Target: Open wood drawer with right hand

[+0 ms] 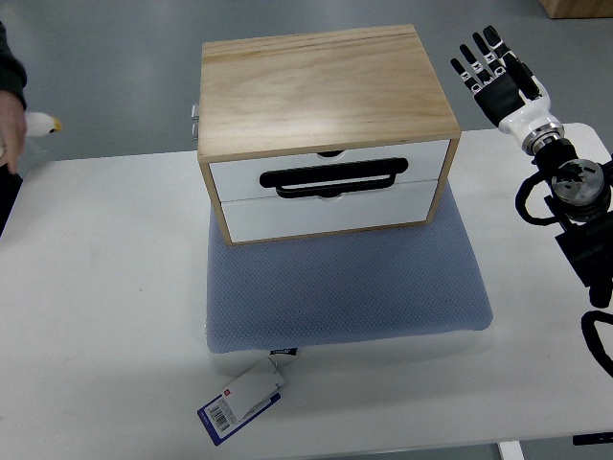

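A light wood box (326,91) with two white drawer fronts stands on a blue-grey cushion (345,287) on the white table (96,316). The upper drawer (330,168) carries a black bar handle (330,179); the lower drawer (330,213) sits just under it. Both drawers look closed. My right hand (493,67) is raised to the right of the box, level with its top, fingers spread and holding nothing. Its arm (575,192) runs down the right edge. The left arm does not show.
A person's sleeve and hand (10,115) show at the left edge, next to a small white object with a yellow tip (43,125). A tag with a barcode (239,402) lies in front of the cushion. Grey floor lies beyond the table.
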You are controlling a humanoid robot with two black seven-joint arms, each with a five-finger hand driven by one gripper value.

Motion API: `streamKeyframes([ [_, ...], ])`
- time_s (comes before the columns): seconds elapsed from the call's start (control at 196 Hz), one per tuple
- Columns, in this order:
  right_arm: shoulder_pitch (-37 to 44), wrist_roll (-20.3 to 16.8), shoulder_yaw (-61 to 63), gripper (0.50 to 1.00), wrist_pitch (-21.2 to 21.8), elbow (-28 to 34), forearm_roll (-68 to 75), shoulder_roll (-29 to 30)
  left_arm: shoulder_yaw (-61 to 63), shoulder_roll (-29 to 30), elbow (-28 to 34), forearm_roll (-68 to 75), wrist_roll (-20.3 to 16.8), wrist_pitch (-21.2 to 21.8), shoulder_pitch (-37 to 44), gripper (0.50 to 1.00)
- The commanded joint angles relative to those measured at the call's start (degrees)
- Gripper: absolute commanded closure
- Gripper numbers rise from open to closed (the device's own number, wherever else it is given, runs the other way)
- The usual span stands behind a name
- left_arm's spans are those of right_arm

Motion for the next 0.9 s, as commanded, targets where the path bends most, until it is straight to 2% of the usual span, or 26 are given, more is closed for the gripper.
streamKeyframes([
  [0.0,0.0,0.0,0.0,0.554,0.0,-0.1,0.0,0.0,0.0,0.0,0.0,0.0,0.0,0.0,0.0,0.5],
  [0.403,1.8,-0.2,-2.3,0.554,0.2,0.1,-0.1,-1.8,0.1,0.0,-0.2,-0.2,0.0,0.0,0.0,0.5],
  [0.413,3.9,-0.4,-6.3,0.554,0.1,0.3,-0.2,-4.3,0.1,0.0,-0.3,-0.1,0.0,0.0,-0.1,0.5],
  [0.454,4.9,-0.6,-10.0,0.554,-0.1,0.5,-0.2,-6.2,0.1,0.0,-0.3,-0.1,0.0,0.0,-0.1,0.5],
  [0.52,5.5,-0.7,-12.1,0.554,-0.1,0.6,-0.2,-7.1,0.1,0.0,-0.4,0.0,0.0,-0.1,-0.1,0.5],
  [0.525,7.9,-1.1,-16.9,0.556,-0.3,1.0,-0.2,-8.9,0.1,0.0,-0.4,0.1,0.0,-0.1,-0.1,0.5],
  [0.55,10.0,-1.3,-20.5,0.556,-0.3,1.0,-0.1,-10.2,0.1,0.0,-0.4,0.1,0.0,-0.1,-0.1,0.5],
  [0.668,18.4,-3.9,-32.4,0.556,-0.2,1.4,-0.4,-14.5,0.2,0.0,-0.4,0.1,0.0,-0.2,-0.2,0.5],
  [0.729,19.2,-4.2,-33.4,0.556,-0.2,1.5,-0.5,-14.9,0.2,0.0,-0.4,0.1,0.0,-0.2,-0.2,0.5],
  [0.734,23.7,-6.0,-38.9,0.556,0.0,2.6,-1.3,-16.2,0.2,0.0,-0.4,0.1,0.0,-0.2,-0.2,0.5],
  [0.8,29.6,-8.2,-45.6,0.556,0.4,4.5,-3.5,-17.7,0.2,0.0,-0.4,0.2,0.0,-0.2,-0.2,0.5],
  [0.856,29.6,-8.2,-45.6,0.556,0.4,4.5,-3.5,-17.7,0.2,0.0,-0.4,0.2,0.0,-0.2,-0.2,0.5],
  [0.861,34.7,-9.8,-51.4,0.556,0.7,6.8,-5.9,-18.8,0.2,0.0,-0.4,0.2,0.0,-0.2,-0.2,0.5],
  [0.897,37.7,-11.1,-55.2,0.556,0.8,8.6,-7.5,-19.3,0.2,0.0,-0.4,0.2,0.0,-0.3,-0.2,0.5],
])
